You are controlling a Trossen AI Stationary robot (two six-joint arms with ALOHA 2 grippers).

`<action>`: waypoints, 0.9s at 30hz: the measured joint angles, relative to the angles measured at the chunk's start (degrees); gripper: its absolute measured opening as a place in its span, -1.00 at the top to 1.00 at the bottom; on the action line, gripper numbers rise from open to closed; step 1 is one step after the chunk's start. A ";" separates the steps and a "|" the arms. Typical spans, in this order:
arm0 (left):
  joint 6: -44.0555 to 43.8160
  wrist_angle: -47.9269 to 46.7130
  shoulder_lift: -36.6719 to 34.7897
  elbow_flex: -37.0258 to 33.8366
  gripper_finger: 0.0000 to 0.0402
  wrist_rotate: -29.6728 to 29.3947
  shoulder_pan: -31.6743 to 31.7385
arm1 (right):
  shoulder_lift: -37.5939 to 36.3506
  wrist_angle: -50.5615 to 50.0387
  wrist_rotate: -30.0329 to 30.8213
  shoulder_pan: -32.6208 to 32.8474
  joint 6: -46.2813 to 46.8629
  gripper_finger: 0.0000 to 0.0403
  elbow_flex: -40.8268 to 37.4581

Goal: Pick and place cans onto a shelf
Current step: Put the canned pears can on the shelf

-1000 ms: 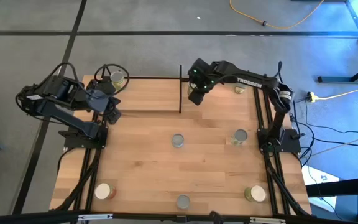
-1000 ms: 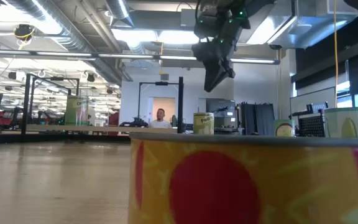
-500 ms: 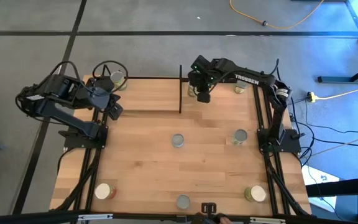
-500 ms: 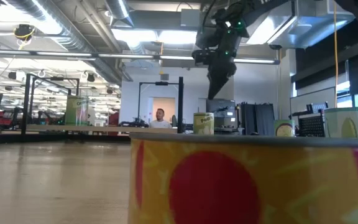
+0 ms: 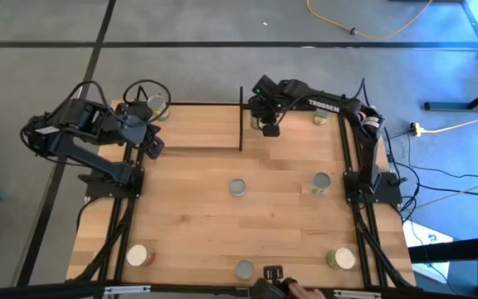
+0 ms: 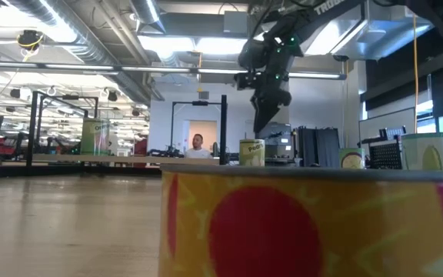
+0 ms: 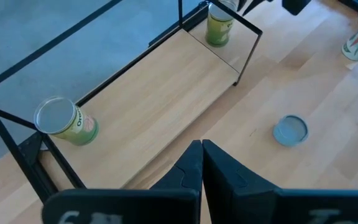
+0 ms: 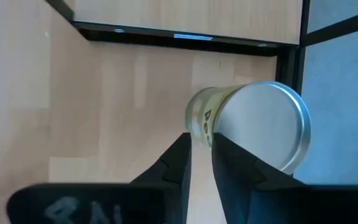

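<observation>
two dark pincers (image 8: 201,152) (image 7: 202,163) pressed together; round silvery-topped can (image 8: 257,124) on pale wooden shelf (image 8: 135,93).

A: The bench (image 5: 189,208) is pale honey wood with faint plank lines, and the shelf (image 7: 166,93) has thin black posts around a light wooden board.

B: The cans differ. The one on the shelf (image 7: 64,121) has a silvery top and a yellow-green label with dark lettering. The nearest can (image 6: 314,223) shows yellow with a big red disc. One lid (image 7: 289,130) looks blue-grey.

A: Both arms are black; the right one (image 5: 330,105) carries white lettering.
</observation>
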 joint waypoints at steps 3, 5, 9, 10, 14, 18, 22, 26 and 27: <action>0.00 -0.01 0.00 0.00 1.00 -0.13 0.00 | 0.79 1.29 1.04 -0.04 0.02 0.67 0.00; 0.00 0.00 0.00 0.00 1.00 -0.12 0.00 | 1.00 2.41 1.02 -0.11 0.02 0.67 -0.02; 0.00 -0.01 0.00 0.00 1.00 -0.13 0.00 | 1.34 2.98 1.01 -0.64 0.11 0.67 -0.02; 0.00 -0.01 0.00 0.00 1.00 -0.11 0.00 | 1.42 2.81 1.03 -0.84 0.16 0.67 -0.02; 0.00 0.00 0.00 0.00 1.00 -0.11 0.00 | 1.46 2.55 1.01 -1.53 0.71 0.67 -0.02; 0.00 -0.02 0.00 0.00 1.00 -0.12 0.00 | 1.46 2.49 0.09 -2.28 1.66 0.67 -0.02; 0.00 0.00 0.00 0.00 1.00 -0.13 0.00 | 1.46 2.49 -1.19 -2.41 1.67 0.67 -0.02; -0.02 -0.02 0.00 0.00 1.00 -0.13 0.00 | 1.46 2.48 -2.63 -2.36 1.62 0.67 -0.02; -0.04 0.00 0.00 0.00 1.00 -0.13 0.00 | 1.46 2.49 -3.28 -2.36 1.60 0.67 -0.02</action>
